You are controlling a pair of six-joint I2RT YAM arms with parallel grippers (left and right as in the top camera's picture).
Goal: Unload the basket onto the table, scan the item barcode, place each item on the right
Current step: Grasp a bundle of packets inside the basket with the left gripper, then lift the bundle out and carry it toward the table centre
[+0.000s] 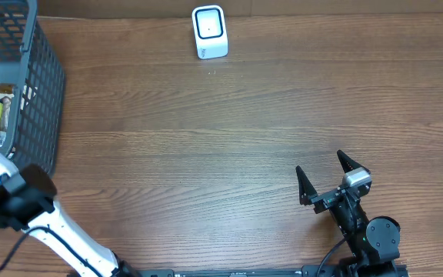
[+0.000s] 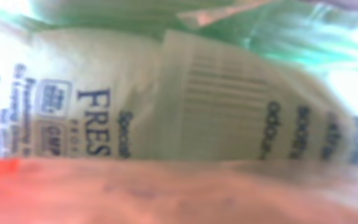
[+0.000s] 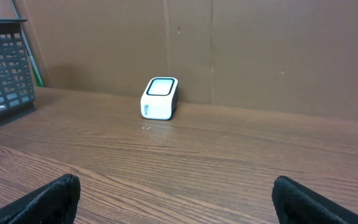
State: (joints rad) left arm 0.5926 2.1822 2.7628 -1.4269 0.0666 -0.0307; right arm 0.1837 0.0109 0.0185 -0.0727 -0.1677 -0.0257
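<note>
Pincer of the right arm [image 1: 319,161]: stands wide, holding nothing, low over the near right part of the table [image 1: 206,138] and well apart from everything else. Judged as parked clear, so that the run from basket to scanner stays free for the other arm.

Left arm [image 1: 60,223]: reaches from the near edge toward the dark mesh basket [image 1: 44,77] at the far left. Its pincer shows in no view, so I cannot tell whether it is wide, narrow or gripping.

Item: the left wrist view is filled, out of focus, by a pale green package [image 2: 166,93] with a printed barcode [image 2: 222,87] turned toward the camera. A blurred orange-red surface [image 2: 166,193] lies across the bottom of that view; what it is cannot be told. The closeness suggests the arm already holds this package, lifted well above the table.

Scanner [image 1: 209,32]: a small white unit with a dark window, upright at the far edge of the table, centre, facing the arms. Nothing is before it; scanning is not yet done. The barcode will need to be turned to that window.
</note>
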